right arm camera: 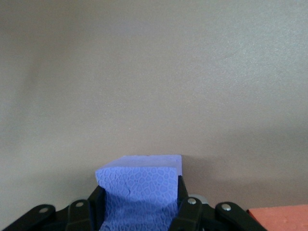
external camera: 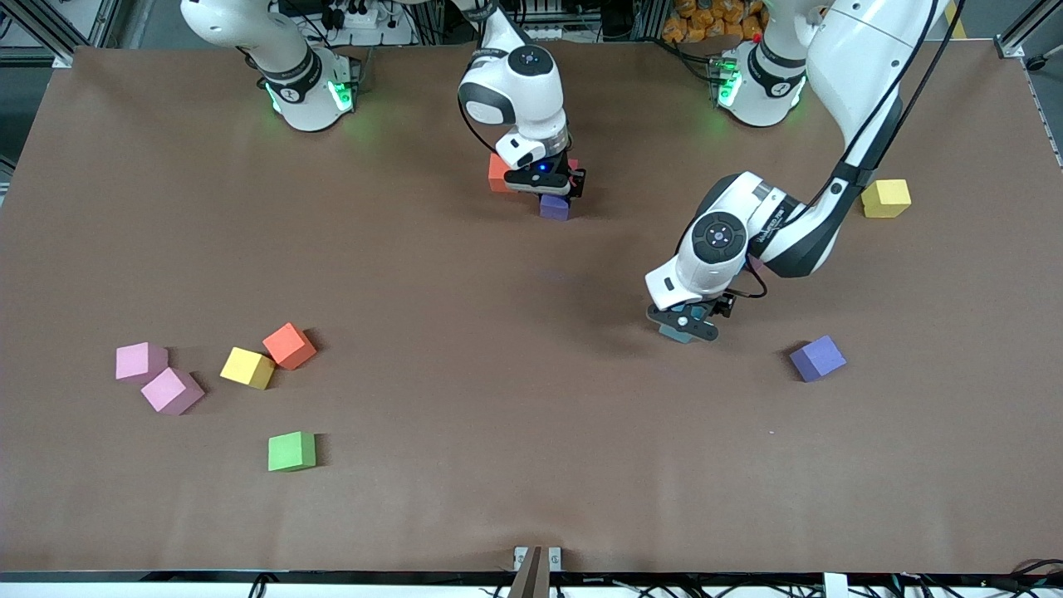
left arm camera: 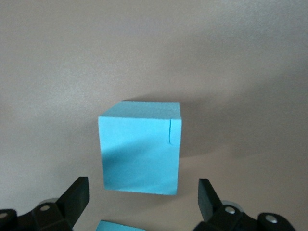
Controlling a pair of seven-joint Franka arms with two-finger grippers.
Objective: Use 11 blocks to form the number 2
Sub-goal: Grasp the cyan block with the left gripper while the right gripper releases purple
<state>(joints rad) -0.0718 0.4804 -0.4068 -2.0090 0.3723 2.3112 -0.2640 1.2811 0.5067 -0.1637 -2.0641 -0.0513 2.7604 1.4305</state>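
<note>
The right claw (external camera: 555,198) pinches a purple block (external camera: 554,208) just beside the orange block (external camera: 498,173) on the desk (external camera: 531,465). The left claw (external camera: 686,325), spread wide, hovers over a light blue block (left arm camera: 139,147), well apart from that orange block.

Plain brown table (external camera: 498,465) is taking up nearly everything, evenly lit. Cables (external camera: 349,17) and metal framing (external camera: 50,25) are running along its top edge, with an orange pile (external camera: 706,21) sitting there too.
</note>
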